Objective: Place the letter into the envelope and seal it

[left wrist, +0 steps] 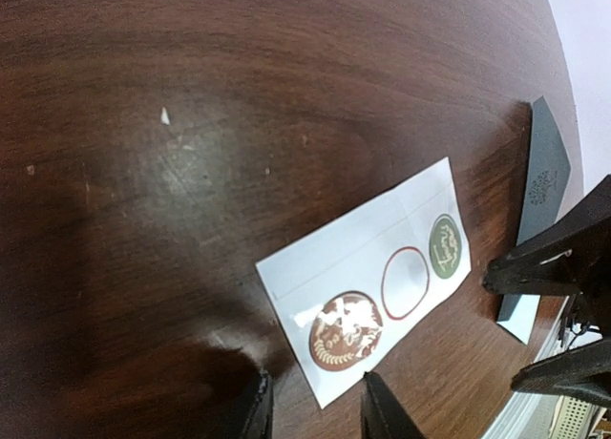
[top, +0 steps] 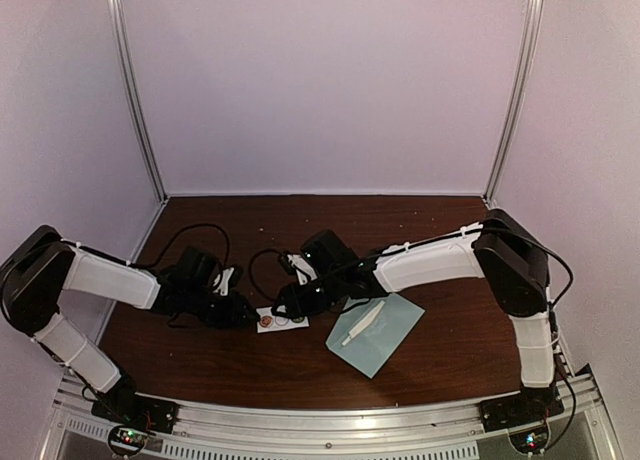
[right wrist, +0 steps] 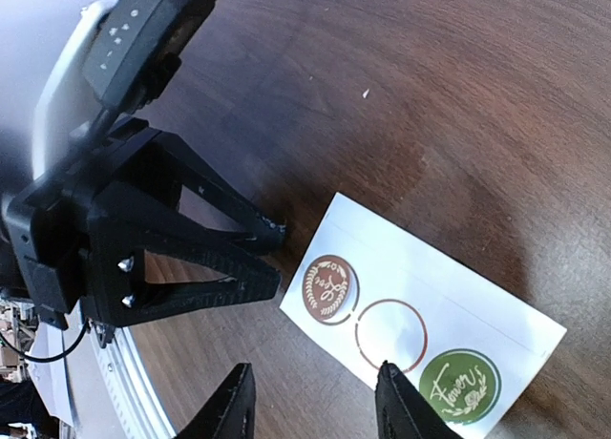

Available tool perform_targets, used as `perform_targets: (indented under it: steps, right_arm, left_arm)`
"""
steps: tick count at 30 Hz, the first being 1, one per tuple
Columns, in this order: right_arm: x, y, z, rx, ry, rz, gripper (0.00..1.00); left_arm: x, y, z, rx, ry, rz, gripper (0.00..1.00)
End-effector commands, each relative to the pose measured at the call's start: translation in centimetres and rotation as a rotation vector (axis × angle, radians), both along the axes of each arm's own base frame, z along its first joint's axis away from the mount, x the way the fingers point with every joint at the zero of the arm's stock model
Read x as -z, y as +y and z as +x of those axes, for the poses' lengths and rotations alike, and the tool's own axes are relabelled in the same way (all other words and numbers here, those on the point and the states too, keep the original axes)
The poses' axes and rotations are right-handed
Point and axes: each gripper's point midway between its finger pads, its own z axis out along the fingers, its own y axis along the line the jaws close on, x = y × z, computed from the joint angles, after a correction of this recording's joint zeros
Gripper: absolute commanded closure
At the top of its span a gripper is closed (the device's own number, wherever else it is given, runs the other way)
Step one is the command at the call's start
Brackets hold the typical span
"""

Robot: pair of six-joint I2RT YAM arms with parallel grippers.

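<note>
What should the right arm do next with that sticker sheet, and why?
Probably lower the right gripper onto the green sticker to peel it: its jaws hang open over the sticker sheet, the middle ring is empty, and the open left gripper sits at the sheet's edge.

Dim top view; glare streaks the table (left wrist: 191, 172), edges warped.

loc: lab test booth | evid: white wall panels (top: 320, 80), alu frame (top: 330, 417), wood tabletop (top: 300, 365)

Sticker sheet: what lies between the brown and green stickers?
An empty red-ringed circle lies between the brown sticker and the green sticker. It is clearest in the right wrist view.
</note>
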Motion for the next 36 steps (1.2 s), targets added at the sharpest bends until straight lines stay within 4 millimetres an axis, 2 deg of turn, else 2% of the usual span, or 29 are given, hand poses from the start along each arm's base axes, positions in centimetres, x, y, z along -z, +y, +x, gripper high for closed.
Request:
perform_targets:
  steps: [1,6,16,24,36]
  right_arm:
    - [0.3,1.6,0.6,0.008,0.026,0.039,0.57]
    - [1.4,2.3,0.6,-0.001,0.052,0.042,0.59]
    - [3.2,2.9,0.8,0.004,0.085,0.031,0.66]
    - [3.9,3.2,0.8,0.004,0.099,0.027,0.71]
    - [4.0,3.3,0.4,-0.004,0.121,0.036,0.81]
  left_arm:
    - [-0.9,-0.8,1.6,0.005,-0.062,-0.024,0.70]
    - [-0.5,-0.7,1.7,0.007,-0.059,-0.012,0.79]
    - [0.3,-0.8,1.7,0.013,-0.046,-0.005,0.90]
    - [0.7,-0.8,1.7,0.014,-0.040,0.001,0.94]
    - [0.9,-0.7,1.5,0.016,-0.035,0.002,0.96]
